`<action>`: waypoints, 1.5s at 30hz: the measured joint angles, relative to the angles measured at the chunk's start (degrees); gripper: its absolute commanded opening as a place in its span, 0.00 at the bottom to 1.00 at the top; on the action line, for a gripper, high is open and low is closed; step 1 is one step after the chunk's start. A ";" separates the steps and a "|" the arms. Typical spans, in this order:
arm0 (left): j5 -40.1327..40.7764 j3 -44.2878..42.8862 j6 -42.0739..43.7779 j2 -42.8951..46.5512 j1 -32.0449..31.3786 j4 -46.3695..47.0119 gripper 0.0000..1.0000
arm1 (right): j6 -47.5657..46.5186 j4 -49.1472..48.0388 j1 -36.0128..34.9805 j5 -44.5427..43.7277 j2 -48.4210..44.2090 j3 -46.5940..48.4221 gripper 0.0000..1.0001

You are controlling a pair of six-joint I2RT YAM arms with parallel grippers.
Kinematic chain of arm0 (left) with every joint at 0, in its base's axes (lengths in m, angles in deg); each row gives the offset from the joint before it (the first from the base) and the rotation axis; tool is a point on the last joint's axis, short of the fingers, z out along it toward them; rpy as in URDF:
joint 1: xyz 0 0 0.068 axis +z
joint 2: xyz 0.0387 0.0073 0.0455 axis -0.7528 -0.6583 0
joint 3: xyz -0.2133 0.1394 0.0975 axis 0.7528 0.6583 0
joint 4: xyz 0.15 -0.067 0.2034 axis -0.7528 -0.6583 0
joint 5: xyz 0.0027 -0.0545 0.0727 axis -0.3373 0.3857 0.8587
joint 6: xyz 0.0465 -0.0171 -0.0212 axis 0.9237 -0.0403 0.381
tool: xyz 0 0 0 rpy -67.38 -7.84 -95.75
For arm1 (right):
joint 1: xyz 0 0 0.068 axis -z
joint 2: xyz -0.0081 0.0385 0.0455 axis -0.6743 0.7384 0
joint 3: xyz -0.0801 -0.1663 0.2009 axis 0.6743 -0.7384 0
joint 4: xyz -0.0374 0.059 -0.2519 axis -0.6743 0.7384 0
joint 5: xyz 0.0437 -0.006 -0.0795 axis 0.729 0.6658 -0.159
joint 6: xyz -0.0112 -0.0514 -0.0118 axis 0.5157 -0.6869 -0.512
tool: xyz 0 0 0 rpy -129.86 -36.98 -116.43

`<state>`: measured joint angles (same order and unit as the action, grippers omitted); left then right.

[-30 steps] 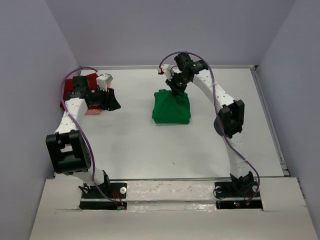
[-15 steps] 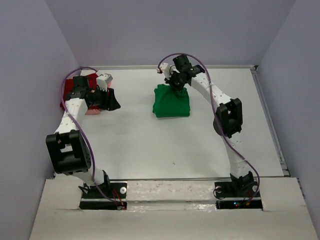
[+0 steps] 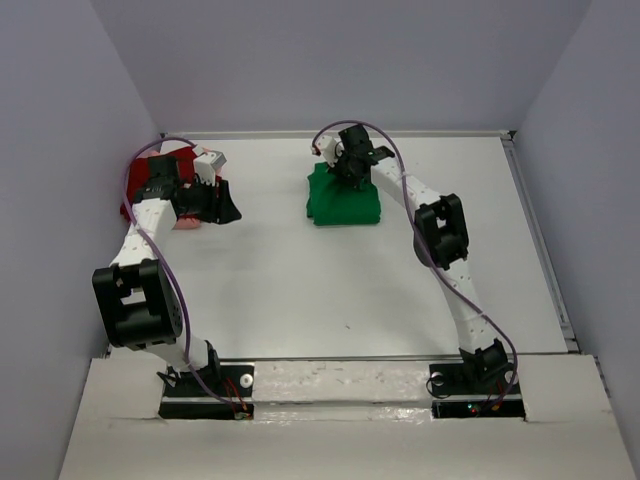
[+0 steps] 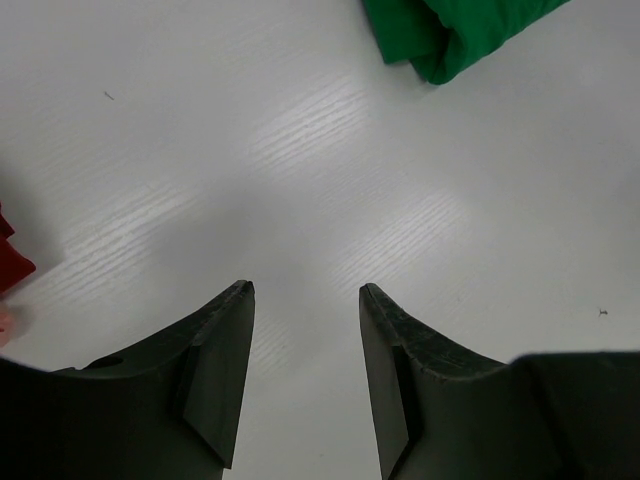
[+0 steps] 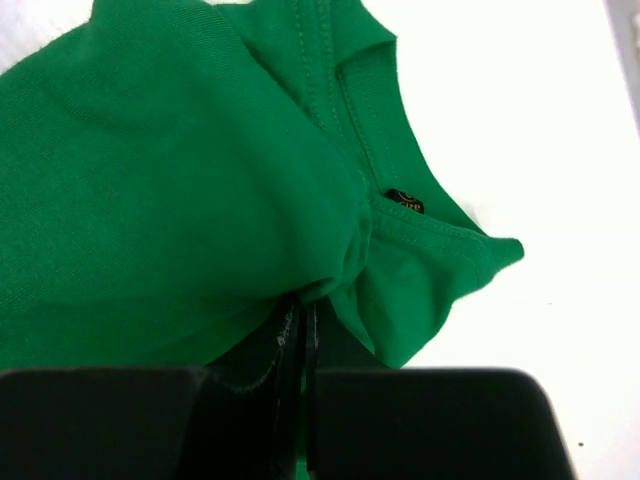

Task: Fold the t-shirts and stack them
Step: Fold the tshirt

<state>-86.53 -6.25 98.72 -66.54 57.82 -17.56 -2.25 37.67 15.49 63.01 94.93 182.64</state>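
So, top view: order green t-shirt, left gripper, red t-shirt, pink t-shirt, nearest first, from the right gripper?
1. green t-shirt, in the right gripper
2. left gripper, mid-left
3. red t-shirt, pink t-shirt, far left: too close to call

folded green t-shirt (image 3: 345, 205) far centre; red t-shirt (image 3: 142, 164), pink t-shirt (image 3: 186, 222) far left

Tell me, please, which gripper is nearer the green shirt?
Right. The right gripper is shut on the green shirt's far edge; the left gripper hangs open above the table, off to the shirt's left.
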 measured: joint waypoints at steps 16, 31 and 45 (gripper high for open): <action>-0.17 0.66 -0.11 0.07 0.02 1.07 0.55 | -1.70 -7.93 1.03 -6.45 2.29 1.11 0.82; -0.37 3.72 -2.27 6.36 0.00 2.91 0.78 | 0.31 -4.70 0.79 -8.66 -13.49 -4.72 0.81; -10.43 8.35 -8.09 8.81 1.18 7.82 0.97 | 9.77 11.32 -1.90 4.61 -24.28 -5.11 0.00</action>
<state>-96.95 2.10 90.64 -57.73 59.00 -9.74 7.52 48.99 13.59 67.62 70.64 177.53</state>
